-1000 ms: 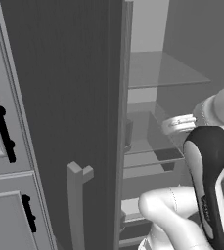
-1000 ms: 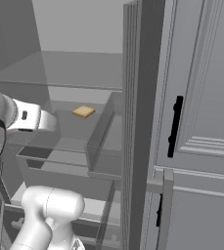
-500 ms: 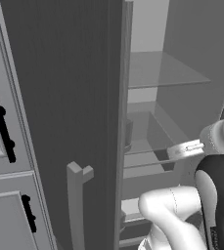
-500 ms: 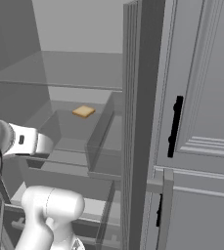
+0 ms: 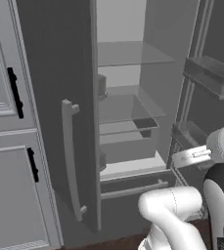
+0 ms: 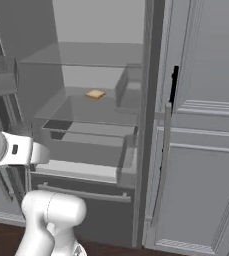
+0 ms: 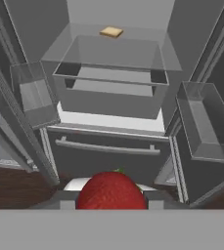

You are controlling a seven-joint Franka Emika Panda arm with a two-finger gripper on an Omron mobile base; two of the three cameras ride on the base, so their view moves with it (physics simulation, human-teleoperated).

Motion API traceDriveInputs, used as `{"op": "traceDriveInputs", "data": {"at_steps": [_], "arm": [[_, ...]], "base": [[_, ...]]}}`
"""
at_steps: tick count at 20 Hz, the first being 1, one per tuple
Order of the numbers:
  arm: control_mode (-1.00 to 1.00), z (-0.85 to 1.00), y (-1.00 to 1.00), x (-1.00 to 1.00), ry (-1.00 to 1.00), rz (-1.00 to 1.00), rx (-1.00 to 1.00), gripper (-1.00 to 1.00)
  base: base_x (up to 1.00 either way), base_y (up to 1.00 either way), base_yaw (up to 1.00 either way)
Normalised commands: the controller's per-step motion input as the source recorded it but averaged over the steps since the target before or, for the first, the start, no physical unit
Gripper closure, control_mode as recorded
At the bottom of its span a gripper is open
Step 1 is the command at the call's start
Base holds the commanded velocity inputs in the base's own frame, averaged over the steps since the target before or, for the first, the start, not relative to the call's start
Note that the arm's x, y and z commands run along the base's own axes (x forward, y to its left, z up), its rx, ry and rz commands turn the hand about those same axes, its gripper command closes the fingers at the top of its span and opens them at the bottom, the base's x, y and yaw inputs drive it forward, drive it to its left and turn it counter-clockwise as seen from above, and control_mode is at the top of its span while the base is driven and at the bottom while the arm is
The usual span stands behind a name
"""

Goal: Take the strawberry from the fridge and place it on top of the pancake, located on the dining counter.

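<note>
Strawberry sits big and red at the bottom of the hand view, wedged between the two grey pads of the gripper, jaws pinching it from either side with a speck of green at its top.

Ahead of it the fridge stands wide open. The left door swings out with its long grey handle, edge-on toward the base; the right door shows its own handle in the right base view. Both doors flank the arm, their clear door bins jutting inward on either side in the hand view.

Inside, a clear crisper box is pulled partly forward under a glass shelf. A small tan slice lies on the shelf at the back, well apart from the berry. Below, the bottom drawer is shut, its bar handle across the front.

Grey panelled cabinets with black handles stand just beside the fridge on the left, and another cabinet on the right. Dark wood floor shows low down. In the base views the white wrist reaches across in front of the open fridge, near the drawer.
</note>
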Motion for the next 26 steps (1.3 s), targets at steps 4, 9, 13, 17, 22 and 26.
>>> {"op": "traceDriveInputs", "data": {"at_steps": [4, 9, 13, 17, 22, 26], "arm": [[1.0, 0.0, 0.0, 0.0, 0.0, 0.0, 0.0, 1.0], [1.0, 0.0, 0.0, 0.0, 0.0, 0.0, 0.0, 1.0], [1.0, 0.0, 0.0, 0.0, 0.0, 0.0, 0.0, 1.0], [1.0, 0.0, 0.0, 0.0, 0.0, 0.0, 0.0, 1.0], [1.0, 0.0, 0.0, 0.0, 0.0, 0.0, 0.0, 1.0], [1.0, 0.0, 0.0, 0.0, 0.0, 0.0, 0.0, 1.0]], "base": [[-0.95, 0.0, -0.24], [-0.13, 0.0, -0.95], [0.0, 0.0, -1.0], [0.0, 0.0, -1.0], [0.0, 0.0, -1.0], [0.0, 0.0, -1.0]]}}
